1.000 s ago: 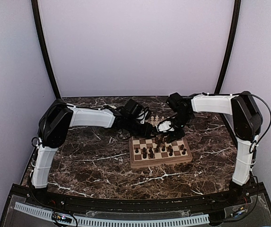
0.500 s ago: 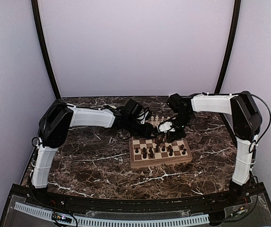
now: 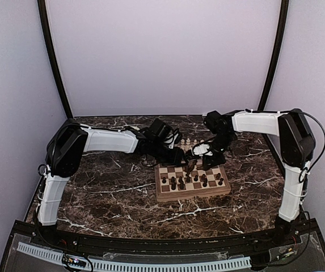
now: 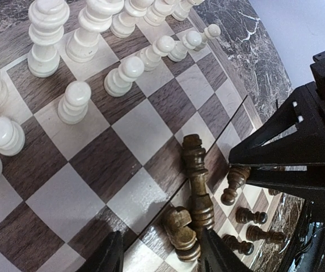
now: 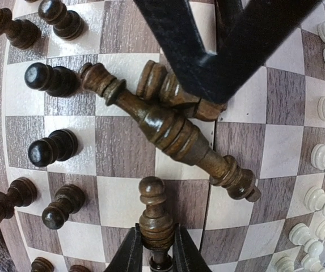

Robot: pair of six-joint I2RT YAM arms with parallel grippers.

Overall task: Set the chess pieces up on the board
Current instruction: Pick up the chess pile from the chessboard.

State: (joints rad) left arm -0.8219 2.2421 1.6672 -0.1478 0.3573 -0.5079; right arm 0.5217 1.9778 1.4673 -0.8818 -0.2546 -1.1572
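My right gripper [image 5: 156,249] is closed to a narrow gap on a dark brown pawn [image 5: 155,218]. At the bottom centre of the right wrist view my two fingers [image 5: 131,255] press against either side of its lower body, and its round head stands clear above them. I cannot tell whether its base rests on the square beneath or is off it. In the left wrist view the same pawn shows beneath that gripper's black frame at the right of the picture.

My left gripper [image 4: 162,255] stands about half open and holds nothing. Its fingers [image 4: 108,258] frame the bottom edge of the left wrist view. A dark knight [image 4: 179,232] lies on its side in the gap, clear of the left-hand finger. Whether it touches the other finger I cannot tell.

A tall dark piece [image 4: 198,181] lies flat just beside the knight and touches it. In the right wrist view it runs diagonally across the centre.

The chessboard [image 3: 191,196] sits at the middle of the top view on the dark marble tabletop [image 3: 111,192], with both grippers over its far half. The white pieces [image 4: 74,102] stand in two rows at the upper left of the left wrist view. More dark pieces [image 5: 51,150] stand down the left side of the right wrist view.
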